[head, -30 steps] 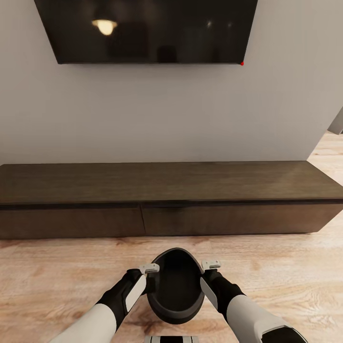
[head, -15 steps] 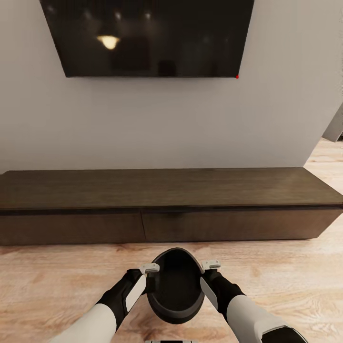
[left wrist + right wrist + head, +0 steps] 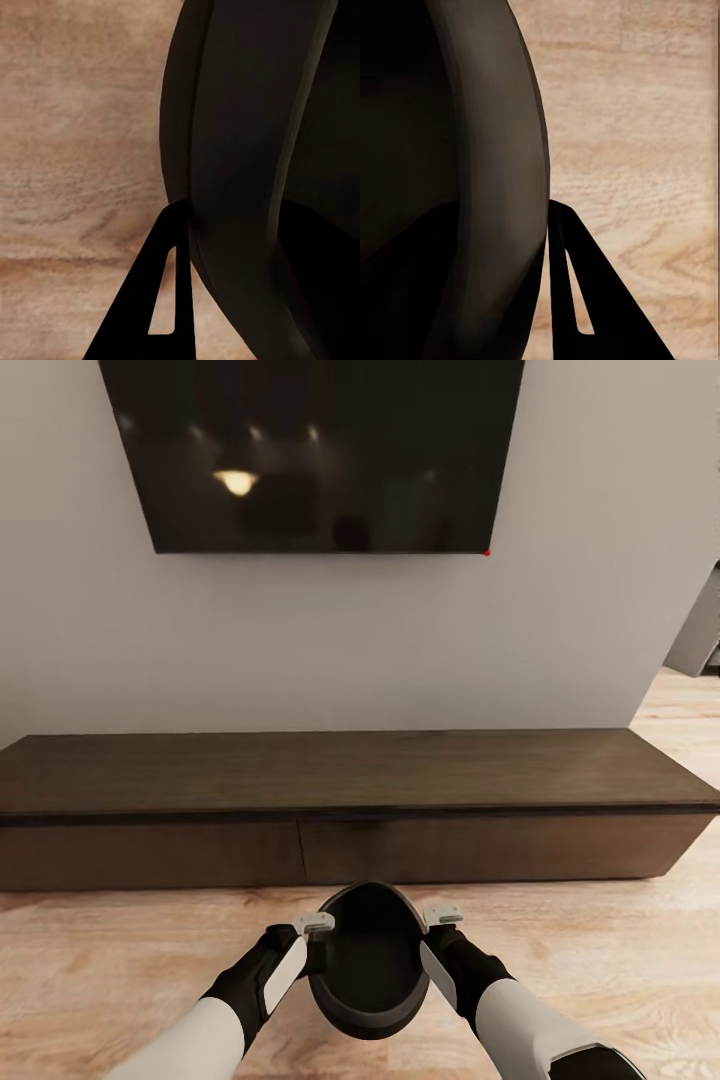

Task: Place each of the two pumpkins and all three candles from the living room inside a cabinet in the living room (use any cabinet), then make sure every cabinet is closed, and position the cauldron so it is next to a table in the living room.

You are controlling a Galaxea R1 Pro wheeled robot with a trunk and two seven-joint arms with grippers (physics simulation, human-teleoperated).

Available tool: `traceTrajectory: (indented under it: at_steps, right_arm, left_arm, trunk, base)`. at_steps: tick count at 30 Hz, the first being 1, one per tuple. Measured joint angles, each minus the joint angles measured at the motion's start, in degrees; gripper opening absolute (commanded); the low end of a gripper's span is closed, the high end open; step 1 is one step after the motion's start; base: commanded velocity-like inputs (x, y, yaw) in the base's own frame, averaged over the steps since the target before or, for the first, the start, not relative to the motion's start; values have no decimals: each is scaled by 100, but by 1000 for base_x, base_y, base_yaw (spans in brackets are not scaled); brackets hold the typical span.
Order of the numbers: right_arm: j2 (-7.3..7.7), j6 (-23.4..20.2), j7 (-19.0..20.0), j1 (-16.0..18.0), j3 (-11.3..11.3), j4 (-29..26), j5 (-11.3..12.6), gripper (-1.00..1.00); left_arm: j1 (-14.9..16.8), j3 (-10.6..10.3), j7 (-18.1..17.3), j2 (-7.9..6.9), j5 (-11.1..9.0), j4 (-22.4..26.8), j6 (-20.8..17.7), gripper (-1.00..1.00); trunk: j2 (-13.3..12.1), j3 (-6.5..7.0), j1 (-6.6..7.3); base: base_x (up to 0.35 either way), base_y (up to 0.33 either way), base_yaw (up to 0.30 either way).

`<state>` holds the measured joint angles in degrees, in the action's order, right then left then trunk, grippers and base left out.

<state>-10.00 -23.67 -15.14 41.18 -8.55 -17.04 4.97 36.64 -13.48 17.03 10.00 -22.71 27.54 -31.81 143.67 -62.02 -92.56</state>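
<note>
Two grippers, left gripper [image 3: 318, 923] and right gripper [image 3: 442, 914], pinch opposite rims of the rigid, likely heavy black cauldron [image 3: 368, 960] between their fingers.

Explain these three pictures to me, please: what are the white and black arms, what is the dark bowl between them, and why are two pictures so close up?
The big picture comes from a camera on a simulated robot's head, looking down over its two arms. The left gripper and right gripper clamp a black cauldron by its rim, one on each side. Ahead is a long, low brown cabinet, drawers shut, under a wall-mounted TV. The close-ups come from cameras near each gripper: the cauldron's wall against the wooden floor.
</note>
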Motion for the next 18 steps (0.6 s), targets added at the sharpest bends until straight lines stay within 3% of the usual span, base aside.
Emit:
traceTrajectory:
  at_steps: [18]
  right_arm:
    - [0,-14,-25,-1,-28,-8,37,-100]
  left_arm:
    - [1,3,-4,0,3,0,-6,-100]
  trunk:
    - [-24,399,46]
  base:
    - [0,0,0]
